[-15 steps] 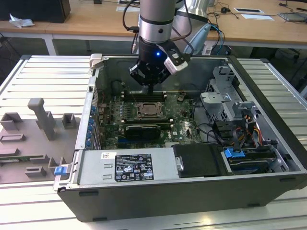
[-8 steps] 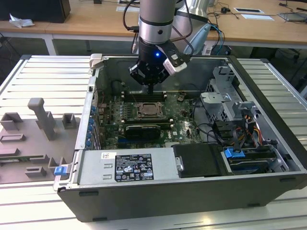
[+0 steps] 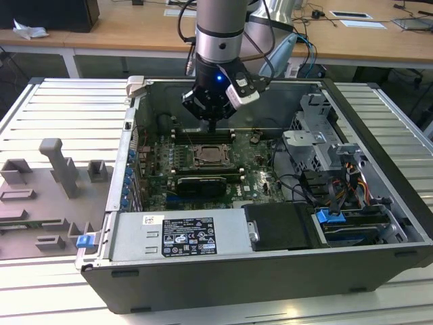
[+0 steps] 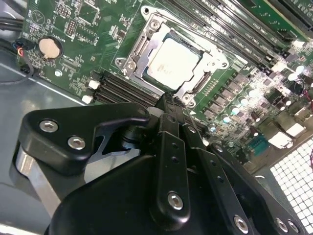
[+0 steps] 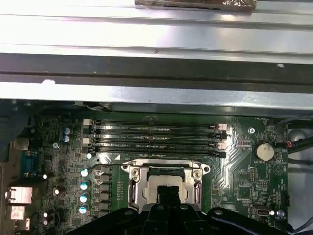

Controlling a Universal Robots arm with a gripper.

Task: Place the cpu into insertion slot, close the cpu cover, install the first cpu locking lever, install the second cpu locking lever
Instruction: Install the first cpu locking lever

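The gripper (image 4: 168,101), fingers pressed narrowly together and holding nothing, is hovering just above one edge of the insertion slot (image 5: 138,188). The cpu (image 4: 172,58) is sitting flat in that slot, with the cpu cover (image 4: 209,60) lying down around it, inside the open computer case (image 3: 379,264).

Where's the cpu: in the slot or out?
In: the cpu's silvery top lies flat inside the insertion slot's metal rim.

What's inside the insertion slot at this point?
The cpu lies in it, its pale metal top showing through the cpu cover's cut-out. The cover's frame hides the chip's edges, the chip hides whatever lies beneath, and the gripper blocks part of the rim.
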